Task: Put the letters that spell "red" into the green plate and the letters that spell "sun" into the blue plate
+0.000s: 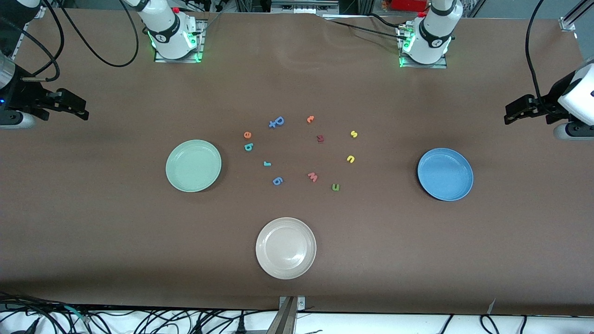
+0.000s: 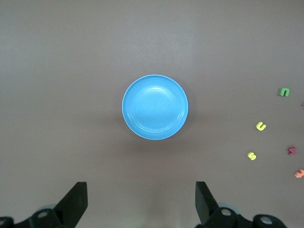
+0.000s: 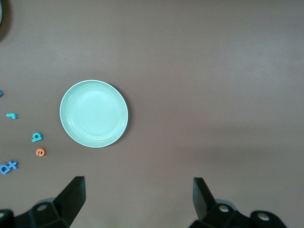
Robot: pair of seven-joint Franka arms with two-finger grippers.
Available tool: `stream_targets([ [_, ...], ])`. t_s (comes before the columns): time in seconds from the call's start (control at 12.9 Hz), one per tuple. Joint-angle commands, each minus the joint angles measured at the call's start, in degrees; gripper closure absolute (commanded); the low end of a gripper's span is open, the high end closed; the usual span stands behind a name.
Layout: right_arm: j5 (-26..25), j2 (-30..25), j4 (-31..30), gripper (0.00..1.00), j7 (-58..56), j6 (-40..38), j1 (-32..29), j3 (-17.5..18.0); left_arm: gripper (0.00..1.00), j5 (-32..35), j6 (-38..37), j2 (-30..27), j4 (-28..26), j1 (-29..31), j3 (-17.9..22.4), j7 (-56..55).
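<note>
left claw [image 2: 140, 202]: spread wide, holding nothing, above tabletop [image 1: 93, 222] at its end | right claw [image 3: 137, 199]: likewise | green plate [image 1: 193, 165], blue plate [image 1: 445, 174]: hold no letters

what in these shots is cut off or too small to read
- Dark red letter: too small in the front view to say which letter; whole near the edge in the left wrist view.
- Blue letters: two overlap in the front view, so neither reads clearly.
- Beige plate: only a sliver at the right wrist view's edge.
</note>
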Motion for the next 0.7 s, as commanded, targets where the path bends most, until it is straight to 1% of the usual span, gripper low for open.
stream_targets([
  [0.0, 0.9, 0.4, 1.0, 0.0, 0.6, -0.7, 0.2, 0.0, 0.0, -0.3, 0.0, 0.4, 1.0, 0.4, -0.3, 1.2],
  [0.62, 1.2, 1.1, 1.1, 0.0, 0.4, -0.6, 0.4, 0.1, 0.0, -0.3, 0.0, 0.4, 1.0, 0.4, -0.3, 1.2],
])
